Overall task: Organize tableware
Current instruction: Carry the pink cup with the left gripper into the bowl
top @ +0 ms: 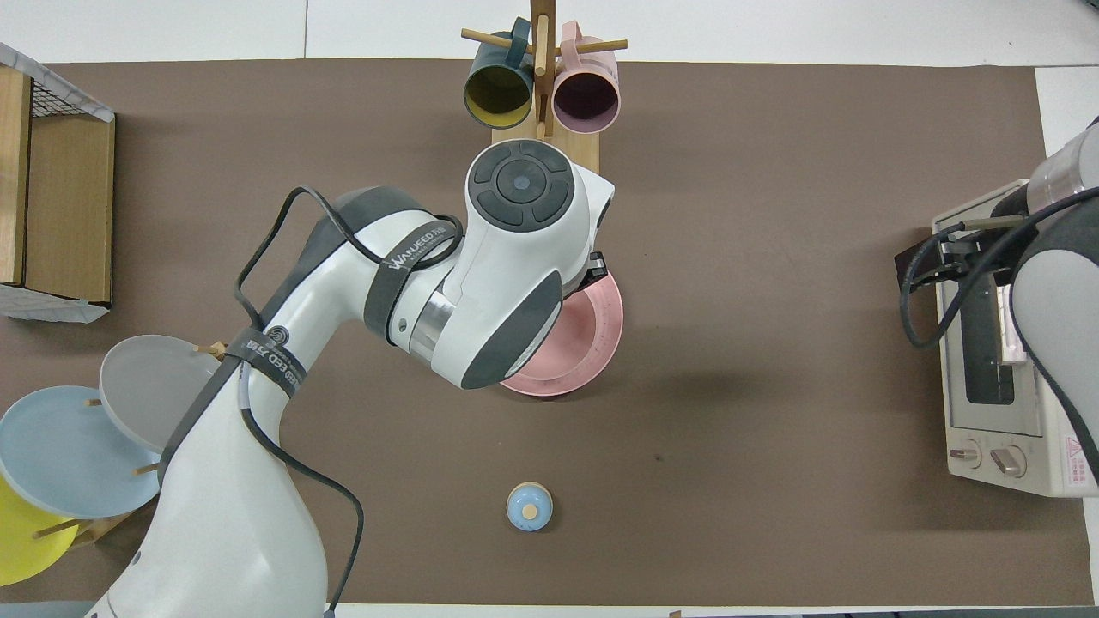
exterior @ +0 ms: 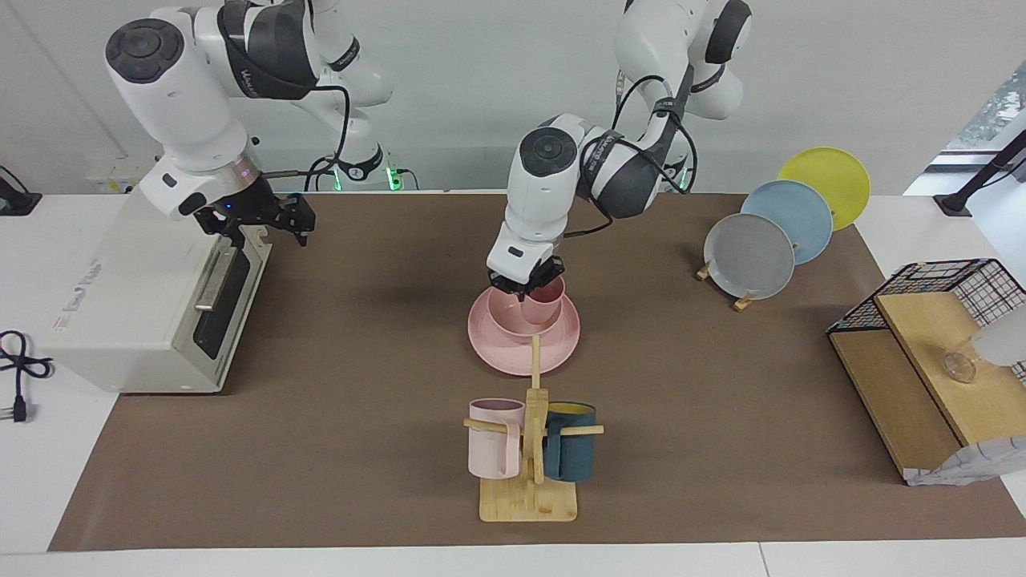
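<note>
Jaws of the left gripper (exterior: 531,290) pinch the rim of the matte pink cup (exterior: 543,302), which hangs over the pink bowl (exterior: 511,317) on the plate (exterior: 561,340) mid-table. Right gripper (exterior: 264,218) moves, jaws parted, over the toaster oven (exterior: 152,320).

Plain white wall (exterior: 481,96) above a white tabletop (exterior: 48,497) covered by a brown mat (exterior: 337,344). Window (exterior: 990,112) with greenery outside at the left arm's end. Even, soft light; faint shadows on mat.

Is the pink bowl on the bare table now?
No, the pink bowl sits on the pink plate, under the left gripper.
</note>
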### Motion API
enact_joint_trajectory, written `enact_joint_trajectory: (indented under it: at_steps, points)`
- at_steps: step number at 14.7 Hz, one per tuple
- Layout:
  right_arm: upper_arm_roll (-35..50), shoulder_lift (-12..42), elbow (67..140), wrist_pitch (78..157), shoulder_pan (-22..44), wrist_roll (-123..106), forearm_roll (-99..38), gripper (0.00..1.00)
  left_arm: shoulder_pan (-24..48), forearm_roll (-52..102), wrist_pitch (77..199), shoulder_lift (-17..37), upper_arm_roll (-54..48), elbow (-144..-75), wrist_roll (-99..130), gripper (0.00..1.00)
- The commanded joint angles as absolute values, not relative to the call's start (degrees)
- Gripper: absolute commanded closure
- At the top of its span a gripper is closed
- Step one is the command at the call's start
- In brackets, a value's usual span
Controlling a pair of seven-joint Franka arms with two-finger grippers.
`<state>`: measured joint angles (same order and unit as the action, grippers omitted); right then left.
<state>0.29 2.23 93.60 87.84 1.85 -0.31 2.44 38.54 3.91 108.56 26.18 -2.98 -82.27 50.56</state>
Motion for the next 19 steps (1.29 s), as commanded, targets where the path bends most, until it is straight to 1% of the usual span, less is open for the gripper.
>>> enact_joint_trajectory:
  at_steps: [1,3,4,5,9,12,13,14,15,17,19]
  points:
    - [1.0,-3.0,99.9,91.0,0.4,-1.7,0.8,0.00,40.1,3.8,110.9,25.4,-2.0,-84.9,52.0,1.00]
    - [0.8,-2.8,99.7,92.3,-0.5,-3.3,0.8,0.00,40.2,3.8,112.1,25.4,-2.0,-85.8,52.0,1.00]
    - [1.0,-2.1,99.1,94.3,-0.5,-3.3,0.9,0.00,40.3,3.8,112.4,25.4,-2.0,-86.0,52.0,1.00]
    - [1.1,-1.0,97.8,94.2,-0.6,-3.0,0.9,0.00,40.3,3.8,112.8,25.4,-2.0,-86.4,52.0,1.00]
    - [0.8,0.2,96.7,93.9,-1.7,-3.1,0.2,0.00,40.9,3.8,115.1,25.4,-2.0,-88.4,51.9,1.00]
    - [0.8,-0.1,96.7,92.4,-1.6,-3.3,0.3,0.00,41.0,3.8,115.4,25.4,-2.0,-88.7,51.8,1.00]
    - [0.8,-0.1,96.7,92.5,-1.6,-3.3,0.3,0.00,41.0,3.7,115.2,25.4,-1.9,-88.7,51.8,0.34]
    - [0.7,0.0,96.7,93.4,-1.6,-3.3,0.3,0.00,41.0,3.5,114.6,25.4,-1.9,-88.4,51.8,0.00]
    - [0.8,0.3,96.7,94.8,-1.7,-3.1,0.3,0.00,41.0,2.6,114.3,25.3,-1.9,-88.2,51.8,0.00]
    - [1.0,0.3,96.8,94.6,-2.5,-3.1,0.1,0.00,40.5,2.5,112.4,24.4,-1.9,-87.5,51.5,0.00]
    - [1.0,0.1,96.8,94.2,-2.6,-2.9,0.1,0.00,39.5,2.5,108.0,21.3,-1.6,-86.1,51.0,0.00]
